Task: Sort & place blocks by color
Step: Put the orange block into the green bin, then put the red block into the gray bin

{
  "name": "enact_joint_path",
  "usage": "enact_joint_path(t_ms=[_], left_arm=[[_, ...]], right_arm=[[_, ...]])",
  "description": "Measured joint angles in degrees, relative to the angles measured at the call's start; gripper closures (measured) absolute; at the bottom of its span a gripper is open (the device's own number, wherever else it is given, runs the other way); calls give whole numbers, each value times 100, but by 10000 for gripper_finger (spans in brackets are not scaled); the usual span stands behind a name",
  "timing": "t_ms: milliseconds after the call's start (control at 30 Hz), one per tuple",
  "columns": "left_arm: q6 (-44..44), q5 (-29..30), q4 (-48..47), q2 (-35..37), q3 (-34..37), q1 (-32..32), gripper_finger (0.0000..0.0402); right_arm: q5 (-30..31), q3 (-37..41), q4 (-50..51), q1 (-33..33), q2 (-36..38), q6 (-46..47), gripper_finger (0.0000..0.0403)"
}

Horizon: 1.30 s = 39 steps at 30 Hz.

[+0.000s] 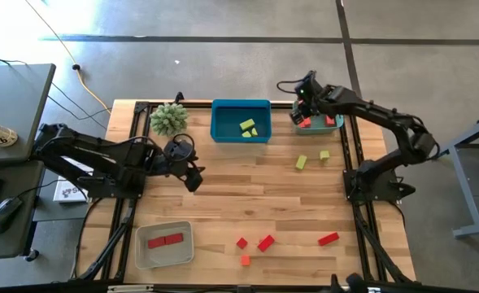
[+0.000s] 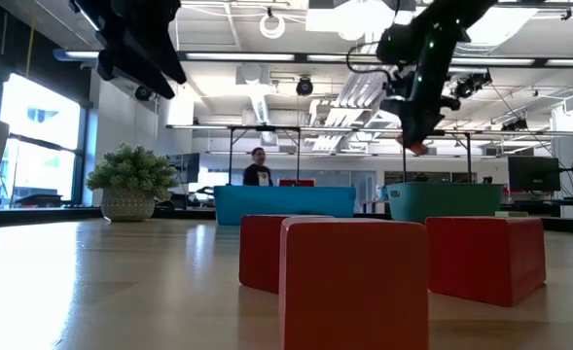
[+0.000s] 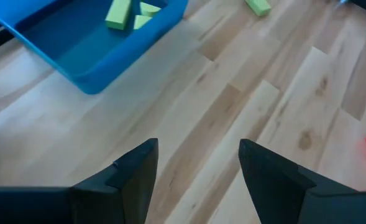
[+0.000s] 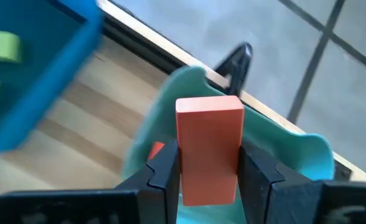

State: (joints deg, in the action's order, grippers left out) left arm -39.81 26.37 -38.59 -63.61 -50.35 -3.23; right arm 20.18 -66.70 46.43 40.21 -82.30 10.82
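Orange rectangular block (image 4: 209, 148), smooth and matte, sits clamped between the right gripper's (image 4: 209, 177) dark fingers above the teal tray (image 1: 330, 127), upper right; left gripper (image 3: 198, 165) hovers, fingers apart, over the wooden desk (image 1: 247, 187).

Bright, even daylight fills the room, with glare on the floor (image 1: 133, 16) at the high view's top left and from a window (image 2: 33, 136) in the low view. Near red blocks (image 2: 354, 282) there loom soft and unfocused; the right wrist view's blue tray (image 4: 40, 81) is blurred
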Motion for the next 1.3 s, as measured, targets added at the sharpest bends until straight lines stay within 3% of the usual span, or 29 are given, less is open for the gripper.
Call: enact_joint_path(t_ms=[433, 800, 1100, 1300], left_arm=[[0, -189, -2, 0, 0, 293, 188], [0, -199, -7, 0, 0, 296, 188], [0, -208, -7, 0, 0, 296, 188], [0, -123, -9, 0, 0, 296, 188]], right_arm=[[-524, 2, 287, 1054, -1135, -519, 307], [-708, 2, 418, 1341, -1299, -668, 306], [-683, 4, 648, 1355, -1299, -659, 196], [-851, 4, 715, 1339, -1232, -377, 182]])
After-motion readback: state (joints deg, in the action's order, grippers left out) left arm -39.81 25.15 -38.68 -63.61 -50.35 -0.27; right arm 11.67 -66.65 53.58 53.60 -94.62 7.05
